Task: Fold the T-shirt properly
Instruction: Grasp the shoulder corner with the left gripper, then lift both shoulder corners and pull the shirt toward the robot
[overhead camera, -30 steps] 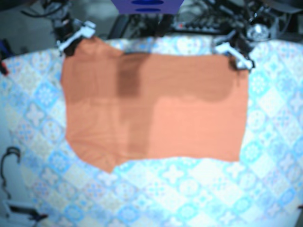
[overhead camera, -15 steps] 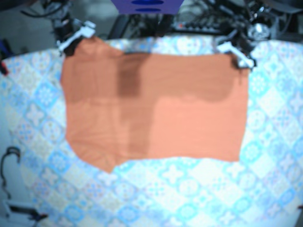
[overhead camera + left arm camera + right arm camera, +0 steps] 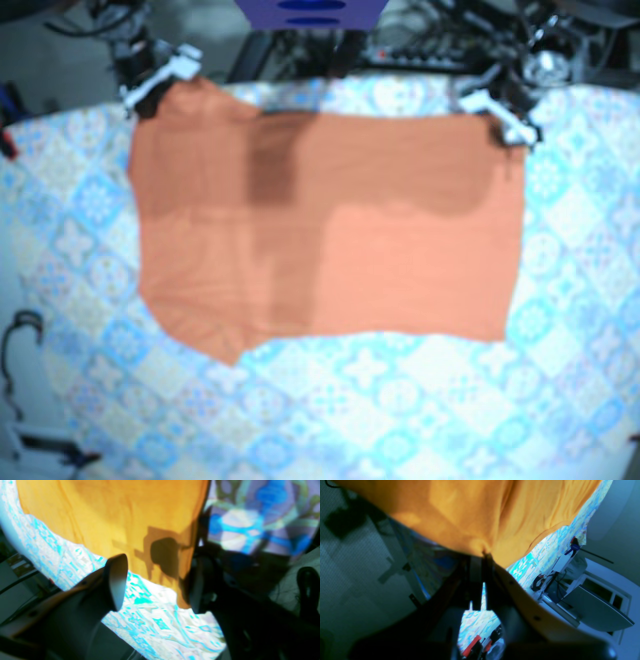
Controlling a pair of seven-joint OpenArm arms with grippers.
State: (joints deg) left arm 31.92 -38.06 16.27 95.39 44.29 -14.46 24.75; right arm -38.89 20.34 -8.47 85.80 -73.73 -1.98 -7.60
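Observation:
An orange T-shirt (image 3: 330,230) lies spread flat on the patterned tablecloth (image 3: 400,400), with darker shadows across its upper middle. My right gripper (image 3: 158,80) is at the shirt's far left corner. The right wrist view has this gripper (image 3: 482,555) shut on a pinch of the shirt's edge (image 3: 482,510). My left gripper (image 3: 497,113) is at the far right corner. Seen from the left wrist, it (image 3: 157,585) stands open, hovering over the shirt (image 3: 112,517), whose corner lies next to the dark right finger (image 3: 197,585).
Cables and equipment crowd the space beyond the table's back edge. A blue object (image 3: 310,12) sits at the top centre. A black cable loop (image 3: 18,335) hangs at the left edge. Patterned cloth extends in front of the shirt.
My left gripper has shifted slightly toward the table's back edge, still at the shirt's corner. The shirt and the right gripper have stayed put.

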